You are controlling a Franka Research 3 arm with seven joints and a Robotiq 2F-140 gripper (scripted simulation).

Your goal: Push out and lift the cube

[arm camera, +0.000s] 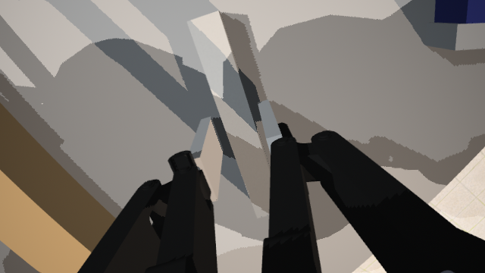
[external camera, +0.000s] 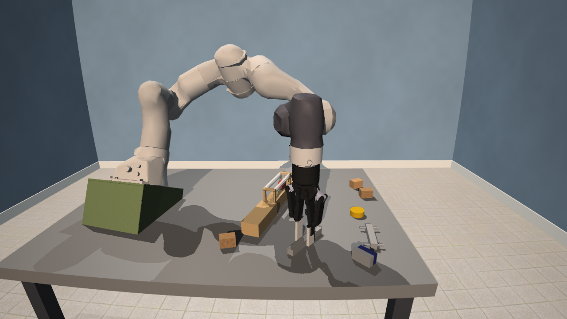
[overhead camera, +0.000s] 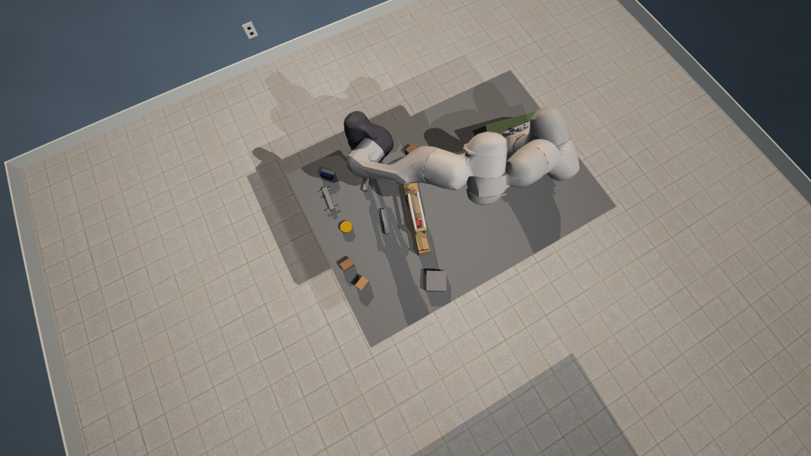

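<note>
Hand (external camera: 305, 236) part-open, straddling grey bar (external camera: 302, 244).

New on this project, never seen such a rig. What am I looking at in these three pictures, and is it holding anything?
It is one robot arm mounted on a table, ending in a two-finger gripper. One picture is taken from overhead, one from beside the table, and one from a wrist camera looking down past the fingers. On the table lie a wooden channel with a red cube inside, a grey bar, a wooden block and a yellow disc. The partly open fingers straddle the grey bar, and nothing is held.
</note>
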